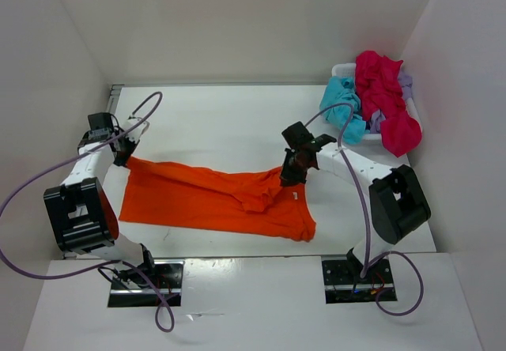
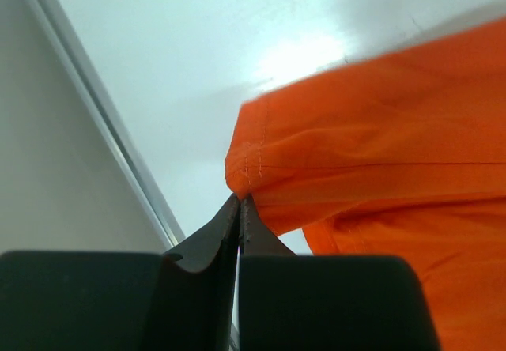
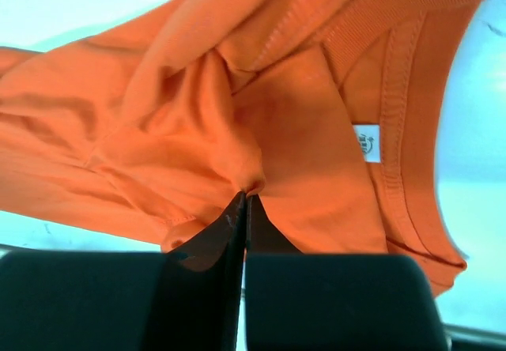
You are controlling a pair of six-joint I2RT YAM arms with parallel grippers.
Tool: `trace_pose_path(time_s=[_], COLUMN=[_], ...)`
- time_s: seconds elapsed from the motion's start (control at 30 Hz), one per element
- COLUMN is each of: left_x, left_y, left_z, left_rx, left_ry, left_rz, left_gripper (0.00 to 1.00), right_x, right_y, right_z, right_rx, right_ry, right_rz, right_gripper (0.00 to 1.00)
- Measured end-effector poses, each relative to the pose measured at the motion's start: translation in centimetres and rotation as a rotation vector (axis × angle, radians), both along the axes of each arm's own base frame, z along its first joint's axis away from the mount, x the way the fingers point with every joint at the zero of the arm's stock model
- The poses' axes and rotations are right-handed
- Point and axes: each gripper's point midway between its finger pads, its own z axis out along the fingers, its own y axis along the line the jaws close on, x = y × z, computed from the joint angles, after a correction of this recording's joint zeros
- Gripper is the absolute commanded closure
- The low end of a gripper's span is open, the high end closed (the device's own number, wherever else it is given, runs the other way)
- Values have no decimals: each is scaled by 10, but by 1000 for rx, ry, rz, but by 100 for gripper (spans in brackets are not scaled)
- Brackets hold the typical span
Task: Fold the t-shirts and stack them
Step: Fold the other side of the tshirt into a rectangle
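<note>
Risks a crooked fold under uneven pull, with orange shirt (image 1: 205, 199) spread across mid-frame, left gripper (image 1: 126, 156) clamped on its left hem corner, right gripper (image 1: 289, 179) clamped on a bunch by the collar (image 3: 407, 114).

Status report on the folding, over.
Left gripper shut on corner of bright orange cloth t-shirt. Right gripper shut on a bunch near its collar. Shirt stretched between them. White mesh basket stands apart, far right.
</note>
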Motion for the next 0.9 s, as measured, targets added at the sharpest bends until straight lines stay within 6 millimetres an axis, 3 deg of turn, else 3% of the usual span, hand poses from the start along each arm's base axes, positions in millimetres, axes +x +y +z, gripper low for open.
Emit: trace_pose_path(time_s=[0.03,0.07,0.13,0.17,0.33,0.47,0.67,0.9], left_x=[4,8,13,14,18,17,14,9], left_y=[1,1,-1,-2,-14,-20,-21,-22], left_z=[4,7,10,11,10,7,5,-3], left_rx=[0,-1,-5,-5,-7,-15,-18,-24], left_ry=[-17,-32,-52,-55,-54,-48,-36,-17], left_rz=[1,3,5,2,-29,-45,-45,-45], left_gripper=[100,100,100,100,100,100,100,100], right_x=[3,4,3,0,-20,-21,-17,-30], right_y=[2,2,1,0,-15,-15,8,23], right_z=[2,2,-1,-4,-25,-22,5,-2], right_rx=[6,10,7,2,-50,-49,30,67], right_ry=[-13,-19,-14,-6,56,49,3,76], right_rz=[2,4,7,8,4,3,13,38], right_gripper=[93,79,69,59,54,47,30,29])
